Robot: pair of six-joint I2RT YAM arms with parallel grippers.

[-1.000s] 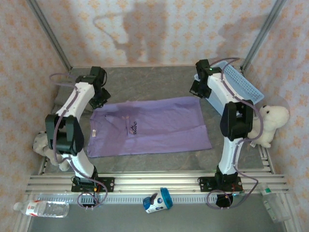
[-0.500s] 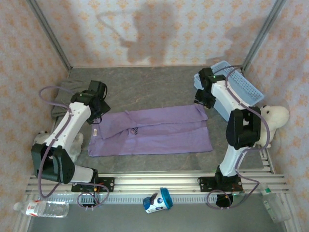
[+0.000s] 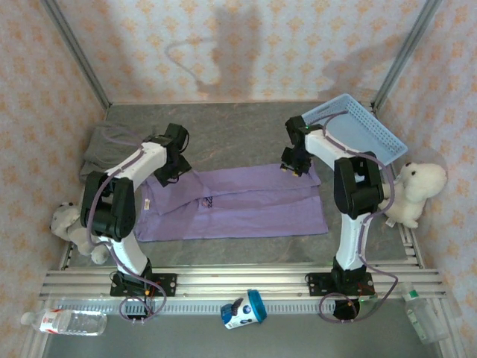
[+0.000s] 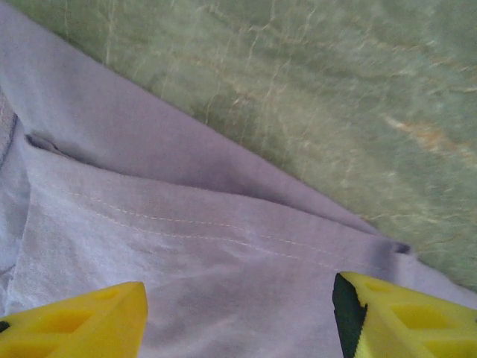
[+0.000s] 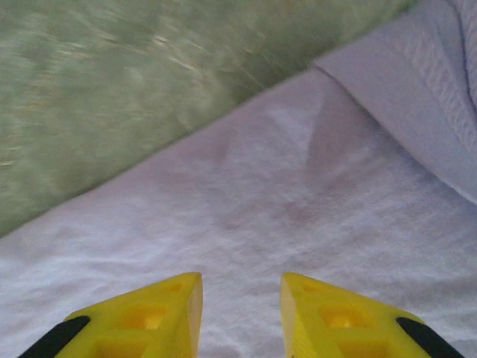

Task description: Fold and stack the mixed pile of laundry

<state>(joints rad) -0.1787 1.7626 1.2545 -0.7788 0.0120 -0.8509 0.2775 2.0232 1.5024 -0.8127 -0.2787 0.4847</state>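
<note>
Two hands have let go since a second ago! Back then both were clamped on the far edge of the lavender-purple T-shirt point(image 3: 238, 205), which lay spread out flat; now that far edge is doubled over toward the near side and the shirt lies as a narrower band across the middle of the grey table point(image 3: 238, 134). Its small dark chest print sits right at the fold line.

The left hand point(image 3: 173, 170) has moved in from the far-left corner and sits over the shirt's far-left end. In its wrist view the left hand point(image 4: 238, 298) stands wide open with nothing between its yellow fingers, only the T-shirt point(image 4: 186, 253) with a stitched hem below and bare table point(image 4: 335, 89) beyond.

The right hand point(image 3: 293, 165) has come in from beside the basket to the shirt's far-right corner. Up close the right hand point(image 5: 240, 277) is parted by a narrow gap and grips nothing, with the T-shirt point(image 5: 298, 186) flat underneath and the table point(image 5: 112, 89) past its edge.

Now the count. Two garments: the purple shirt and a plain grey-olive cloth garment point(image 3: 100, 145) bunched at the far left, behind the left arm. One light blue lattice plastic basket point(image 3: 365, 130) is at the far right. Two plush toys: a white one point(image 3: 414, 190) at the right edge and a grey-white one point(image 3: 67, 224) at the left. Two clear plastic bottles point(image 3: 63, 321) and one blue-and-white container point(image 3: 244, 309) lie in front of the arm bases.
</note>
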